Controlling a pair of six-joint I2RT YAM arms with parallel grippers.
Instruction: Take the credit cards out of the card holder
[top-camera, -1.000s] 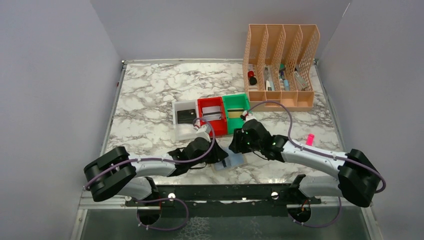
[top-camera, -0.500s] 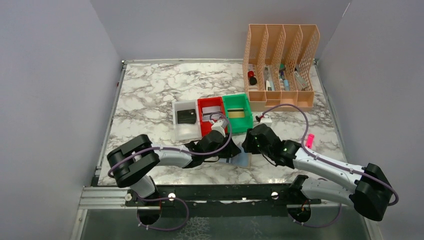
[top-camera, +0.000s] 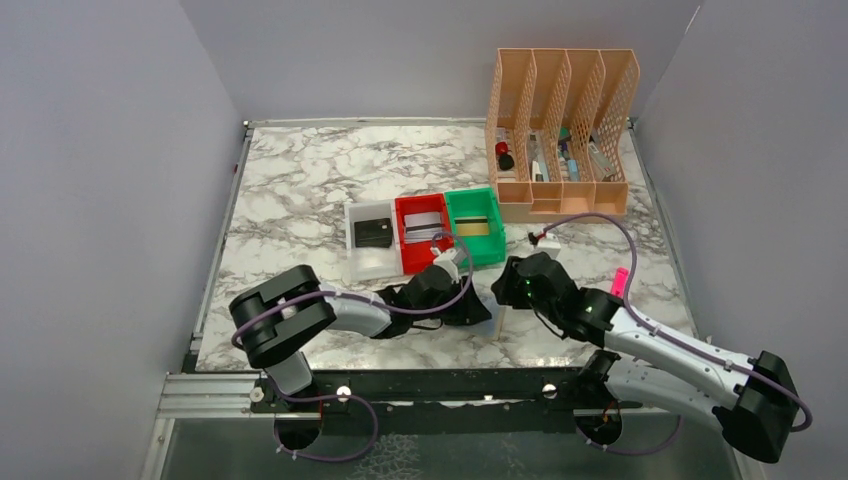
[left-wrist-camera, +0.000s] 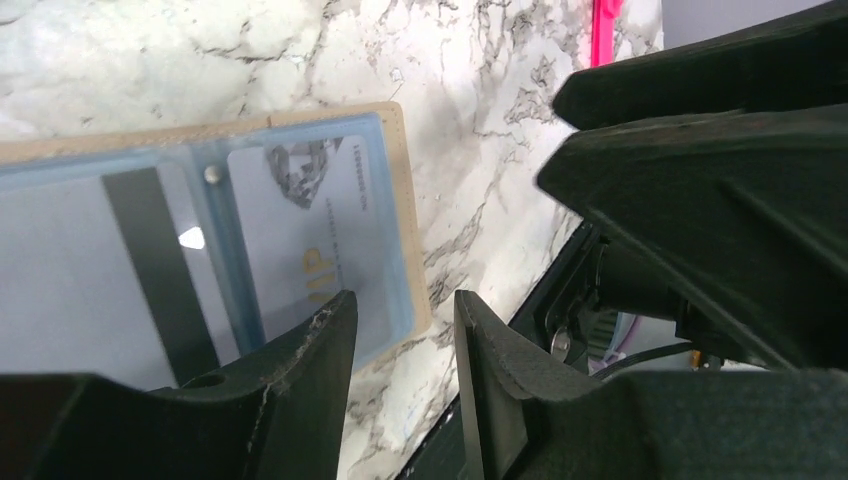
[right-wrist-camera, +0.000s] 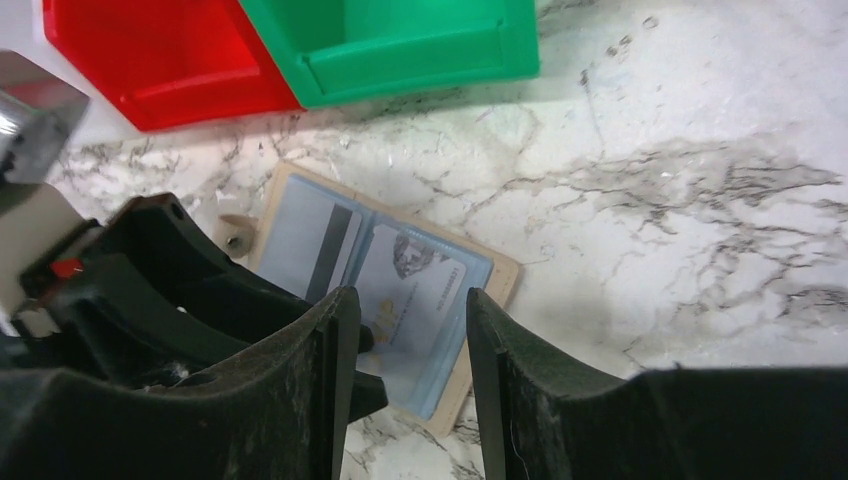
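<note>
Slippage is the main risk: the card holder (right-wrist-camera: 372, 245) lies open on the desk (right-wrist-camera: 650, 200), near the red tray (right-wrist-camera: 150, 60) on its arm-ward side, two credit cards (right-wrist-camera: 420, 280) tucked in its clear pockets. The left tool (left-wrist-camera: 403, 320) and right tool (right-wrist-camera: 408, 320) both hang there, jaws spread, empty. Unpinned, the card holder would likely slide with a pulled card.

You get soft, even light from above in the overhead view: the marble table (top-camera: 300, 190) reads bright, with only faint shadows under the arms. In the left wrist view the left gripper (left-wrist-camera: 405, 300) sits dark and blurred across the lower frame, and a small white glint shows on the card holder (left-wrist-camera: 240, 250). In the right wrist view the right gripper (right-wrist-camera: 410, 295) is underexposed, and a soft shadow lies below the green tray (right-wrist-camera: 400, 40).
</note>
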